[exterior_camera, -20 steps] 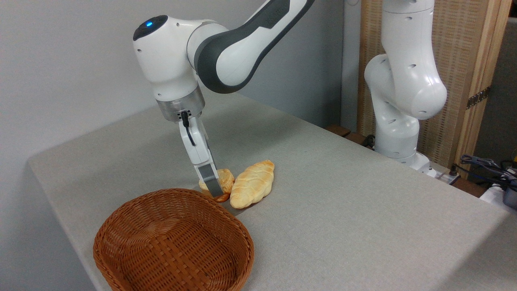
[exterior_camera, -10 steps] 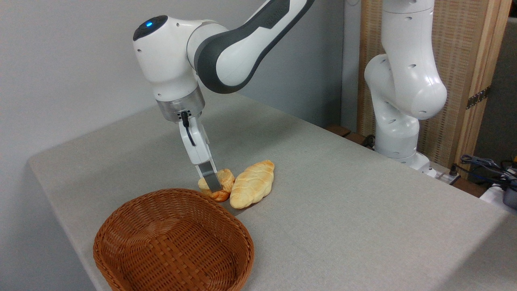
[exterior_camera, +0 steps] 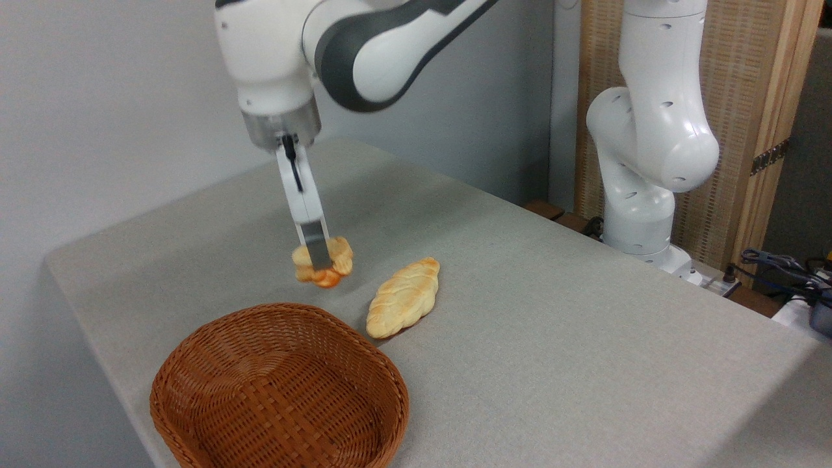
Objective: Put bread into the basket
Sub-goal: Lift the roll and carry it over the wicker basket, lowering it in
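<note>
The bread (exterior_camera: 338,257), a small lumpy golden-brown bun with an orange underside, hangs in the air above the table, held in my gripper (exterior_camera: 318,260), which is shut on it. Only the near grey finger shows; the far finger is hidden behind the bun. The bun is up and a little behind the far rim of the basket (exterior_camera: 279,383), a wide shallow oval of reddish-brown wicker at the table's front left, with nothing inside it.
A longer pale braided loaf (exterior_camera: 404,297) lies on the grey table (exterior_camera: 552,338) just right of the basket's far rim. The arm's white base (exterior_camera: 640,195) stands at the back right, with cables (exterior_camera: 780,266) beside it.
My gripper has risen and shifted left with the bun, lifting it off the table and away from the braided loaf it lay against. The loaf shifted slightly.
</note>
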